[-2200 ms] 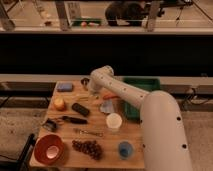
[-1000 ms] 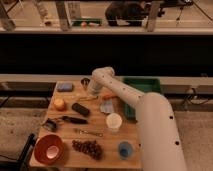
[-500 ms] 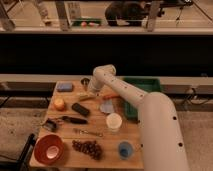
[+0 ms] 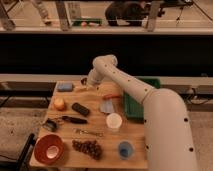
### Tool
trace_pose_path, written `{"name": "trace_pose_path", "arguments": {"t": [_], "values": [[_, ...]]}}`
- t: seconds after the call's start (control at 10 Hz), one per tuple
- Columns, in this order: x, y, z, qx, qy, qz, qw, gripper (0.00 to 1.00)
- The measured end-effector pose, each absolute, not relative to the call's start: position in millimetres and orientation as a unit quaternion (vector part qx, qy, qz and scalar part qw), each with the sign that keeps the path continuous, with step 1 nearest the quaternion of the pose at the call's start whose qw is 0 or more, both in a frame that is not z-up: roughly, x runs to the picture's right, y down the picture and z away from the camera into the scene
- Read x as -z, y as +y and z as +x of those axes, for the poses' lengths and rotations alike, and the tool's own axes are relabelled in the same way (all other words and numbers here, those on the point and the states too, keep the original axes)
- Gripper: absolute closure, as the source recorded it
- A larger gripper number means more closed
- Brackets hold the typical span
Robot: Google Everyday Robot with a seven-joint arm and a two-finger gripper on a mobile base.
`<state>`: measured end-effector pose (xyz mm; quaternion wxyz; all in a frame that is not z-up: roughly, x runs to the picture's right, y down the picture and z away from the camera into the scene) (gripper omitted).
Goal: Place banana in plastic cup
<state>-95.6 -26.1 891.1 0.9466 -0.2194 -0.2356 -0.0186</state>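
Banana (image 4: pixel 80 90): we are watching a slim, pale-yellow piece held in the gripper above the table, well apart from both cups.
Near edge: a red bowl (image 4: pixel 48 148), a bunch of grapes (image 4: pixel 87 147) and a blue cup (image 4: pixel 125 149) are sitting in a row along the front of the wooden table (image 4: pixel 97 119).
Mid table: a white cup (image 4: pixel 114 121) is standing upright with its mouth open; we are not able to say which of the two cups is the plastic one.
Further back: a black bar (image 4: pixel 80 109) and an orange (image 4: pixel 59 103) are lying to the left; a red-orange stick (image 4: pixel 111 96) is lying beside the green tray (image 4: pixel 137 102).
Far edge: the gripper (image 4: pixel 88 83) is hovering at the banana's right end, holding it. The gripper is closed.
Handling: we are judging it light, soft and easily bruised, with a smooth skin likely to slide under a hard squeeze.
Hold: we are favouring a gentle pinch across the middle, crosswise to its length, keeping it balanced; a tilt is looking necessary to send it end-first into a cup.
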Motion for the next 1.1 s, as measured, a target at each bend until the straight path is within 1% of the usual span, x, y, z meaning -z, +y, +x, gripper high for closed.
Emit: {"name": "trace_pose_path", "arguments": {"t": [0.2,0.3,0.5,0.6,0.9,1.1], "values": [[-864.4,-20.7,-81.7,0.015,-0.233,-0.217,0.948,1.0],[-841.9,-14.0,-69.3,0.013,-0.227,-0.215,0.95,1.0],[-812.6,-6.9,-60.5,0.018,-0.225,-0.212,0.951,1.0],[-788.4,-4.2,-56.8,0.028,-0.225,-0.208,0.951,1.0],[-732.1,4.7,-38.7,0.054,-0.223,-0.198,0.953,1.0],[-710.5,19.0,-19.4,0.082,-0.214,-0.197,0.953,1.0]]}}
